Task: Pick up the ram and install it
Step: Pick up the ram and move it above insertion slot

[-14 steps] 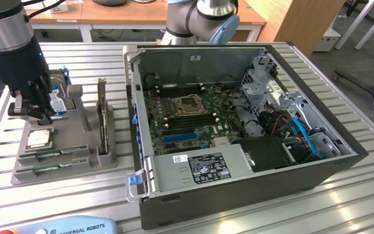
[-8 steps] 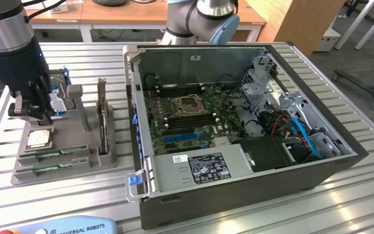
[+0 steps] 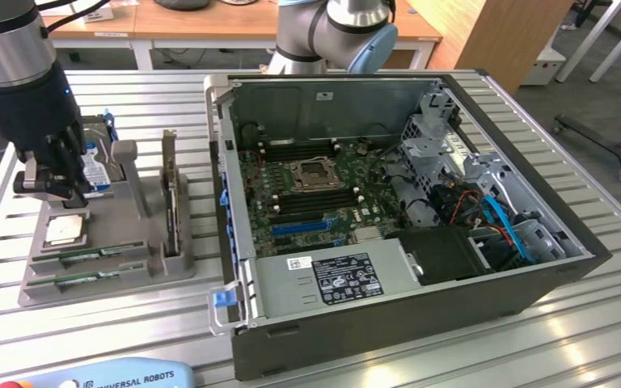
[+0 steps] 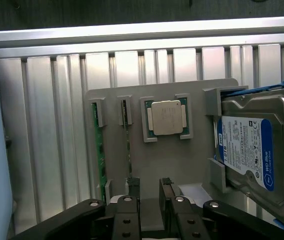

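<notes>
Grey plastic tray (image 3: 35, 293) on the slatted metal table (image 3: 569, 339) carries two green sticks of ram (image 4: 101, 150) on edge in slots at one end. Next along are a silver processor (image 4: 166, 117) and a hard drive (image 4: 249, 150) whose blue label reads "WD", and an upright dark card (image 3: 169, 190) stands on the tray's side toward the open computer case (image 3: 397, 202). The jaws hang apart and empty over the tray near the processor, and off the tray's ram end lies a pale blue pendant (image 3: 106, 376) lettered "UNIVERSAL ROBOTS".

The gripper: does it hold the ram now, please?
No, the gripper is open and empty; the ram sits slotted in the tray.
</notes>
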Robot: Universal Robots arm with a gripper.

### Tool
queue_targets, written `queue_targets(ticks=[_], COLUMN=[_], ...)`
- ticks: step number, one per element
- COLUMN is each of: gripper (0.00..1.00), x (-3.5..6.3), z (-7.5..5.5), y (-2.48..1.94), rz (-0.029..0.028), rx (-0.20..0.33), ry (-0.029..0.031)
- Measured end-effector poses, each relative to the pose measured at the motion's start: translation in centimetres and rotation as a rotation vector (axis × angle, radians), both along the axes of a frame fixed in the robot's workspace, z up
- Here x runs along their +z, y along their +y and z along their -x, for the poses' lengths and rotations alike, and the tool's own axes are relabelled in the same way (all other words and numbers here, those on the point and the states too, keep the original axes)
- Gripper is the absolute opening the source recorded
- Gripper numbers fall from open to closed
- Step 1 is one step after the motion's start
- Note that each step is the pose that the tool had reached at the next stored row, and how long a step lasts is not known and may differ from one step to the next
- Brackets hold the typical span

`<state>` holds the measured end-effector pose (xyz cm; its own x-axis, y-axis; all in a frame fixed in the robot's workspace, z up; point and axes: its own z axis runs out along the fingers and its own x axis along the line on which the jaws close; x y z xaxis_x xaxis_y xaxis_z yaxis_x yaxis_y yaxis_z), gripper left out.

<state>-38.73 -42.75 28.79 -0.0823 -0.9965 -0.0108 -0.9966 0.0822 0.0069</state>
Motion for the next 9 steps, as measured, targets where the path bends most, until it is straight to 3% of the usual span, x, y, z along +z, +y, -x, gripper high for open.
queue_targets(ticks=[9], gripper=[0.29], x=[0.00], z=[-0.01], y=[-0.83], rz=[0.0000], rx=[0.000], ry=[0.0000])
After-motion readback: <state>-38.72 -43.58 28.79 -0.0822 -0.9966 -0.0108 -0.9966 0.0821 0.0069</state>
